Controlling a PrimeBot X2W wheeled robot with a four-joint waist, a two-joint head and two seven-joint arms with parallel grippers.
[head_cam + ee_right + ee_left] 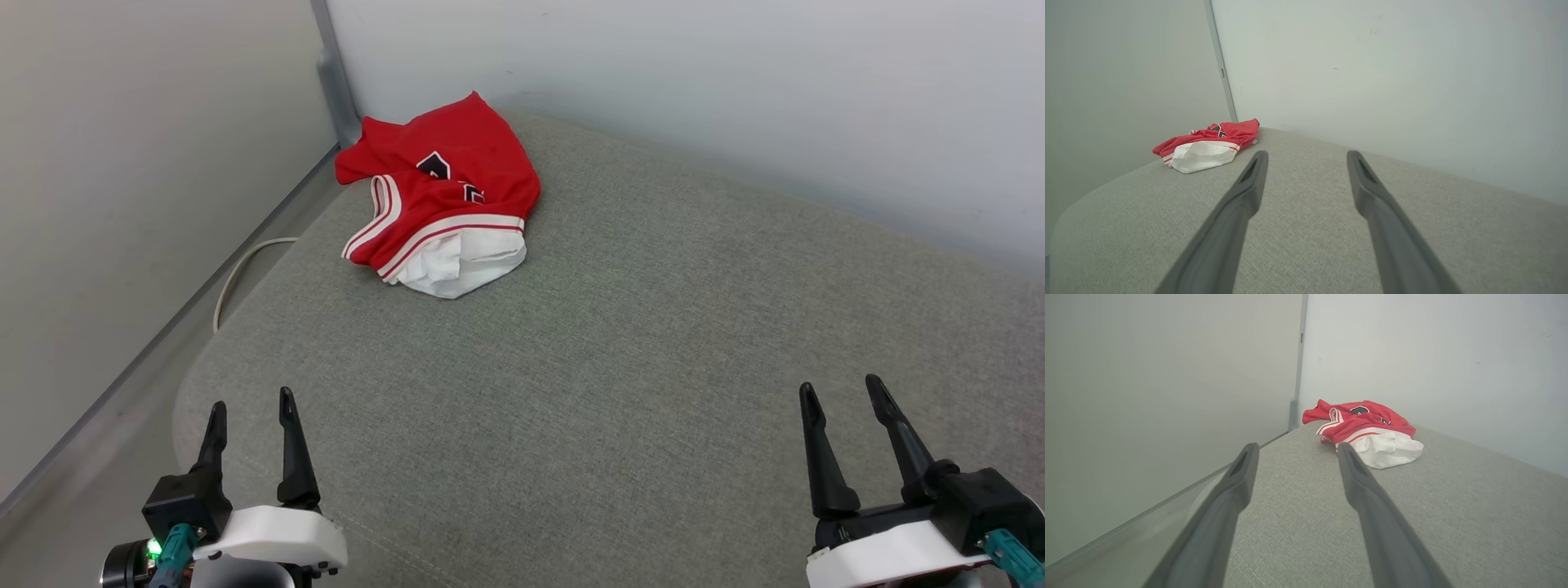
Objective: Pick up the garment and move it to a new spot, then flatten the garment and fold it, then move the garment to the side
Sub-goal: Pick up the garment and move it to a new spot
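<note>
The garment [445,192] is a red shirt with white trim and a white sleeve, lying crumpled in the far left corner of a grey-green cushion. Part of its black print shows on top. In the left wrist view the garment [1365,430] lies ahead and slightly right of the fingers; in the right wrist view the garment [1208,147] sits far off to the left. My left gripper [251,404] hovers open at the lower left, well short of the shirt. At the lower right my right gripper [841,388] is open too, with nothing between its fingers.
The grey-green cushioned surface [620,351] fills the middle, with a rounded near-left corner. Pale walls stand behind it and to the left, meeting at a grey corner post [335,73]. A white cable [237,273] curls on the floor beside the cushion's left edge.
</note>
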